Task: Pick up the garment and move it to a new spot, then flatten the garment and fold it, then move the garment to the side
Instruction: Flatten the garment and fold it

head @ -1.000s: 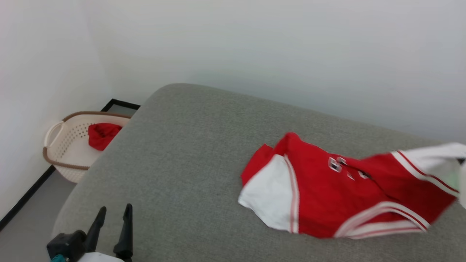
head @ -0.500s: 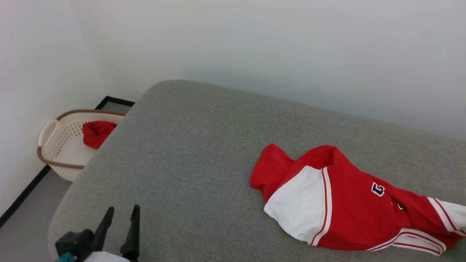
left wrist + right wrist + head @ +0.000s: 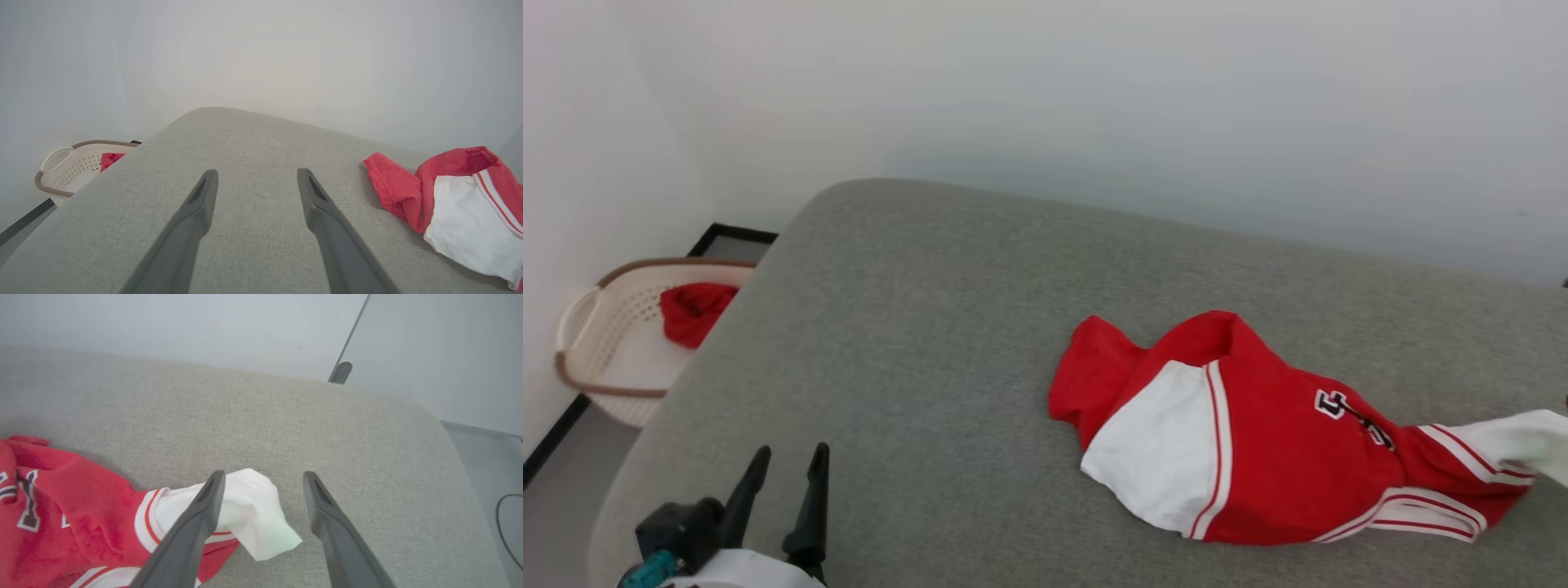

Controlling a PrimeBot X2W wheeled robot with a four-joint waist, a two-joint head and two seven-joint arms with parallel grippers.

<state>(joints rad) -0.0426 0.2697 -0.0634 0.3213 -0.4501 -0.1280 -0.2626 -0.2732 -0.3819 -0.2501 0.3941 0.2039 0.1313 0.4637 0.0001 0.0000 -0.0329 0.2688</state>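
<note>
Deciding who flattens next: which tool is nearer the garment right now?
Right. The right tool is open over the garment's white sleeve; the left tool hovers over the grey cushion, well apart from the garment.

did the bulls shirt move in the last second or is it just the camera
Yes. The garment has sunk: its white sleeve, earlier lifted level with the far edge of the cushion, now lies lower, on the cushion.

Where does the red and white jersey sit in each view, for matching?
Head view: garment lower right, on the grey cushion.
Left wrist view: garment at the right edge.
Right wrist view: garment lower left, its white sleeve showing between the right gripper fingers.
Shared landmark: the grey cushion under it.
</note>
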